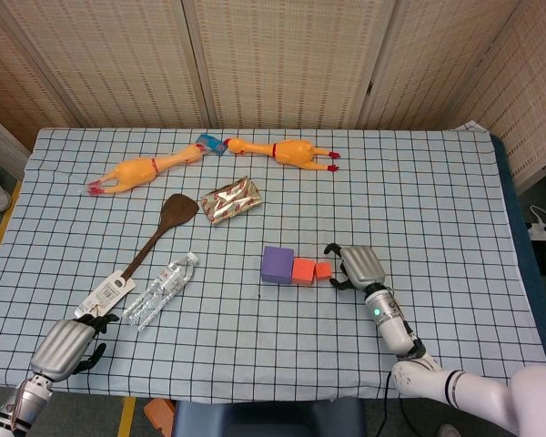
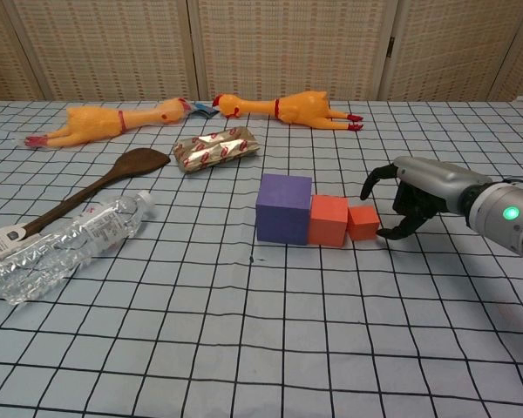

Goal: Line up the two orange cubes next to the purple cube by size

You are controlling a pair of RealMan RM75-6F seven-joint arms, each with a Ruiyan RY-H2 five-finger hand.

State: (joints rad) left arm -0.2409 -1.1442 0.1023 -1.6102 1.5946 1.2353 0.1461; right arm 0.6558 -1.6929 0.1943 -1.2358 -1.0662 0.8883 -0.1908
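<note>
The purple cube [image 1: 277,264] [image 2: 283,207], the medium orange cube [image 1: 303,270] [image 2: 329,219] and the small orange cube [image 1: 323,270] [image 2: 363,222] stand in a touching row, largest on the left. My right hand [image 1: 359,264] [image 2: 418,187] sits just right of the small cube, fingers spread around its right side and holding nothing. A fingertip [image 2: 388,233] lies close to the cube; contact is unclear. My left hand [image 1: 64,350] rests at the table's near left edge with fingers curled in, empty; only the head view shows it.
Two rubber chickens [image 1: 146,169] [image 1: 287,150] lie at the back. A foil packet [image 1: 230,198], a wooden spatula [image 1: 155,238] and a lying water bottle [image 1: 161,291] occupy the left half. The checked tablecloth [image 1: 437,200] covers the table.
</note>
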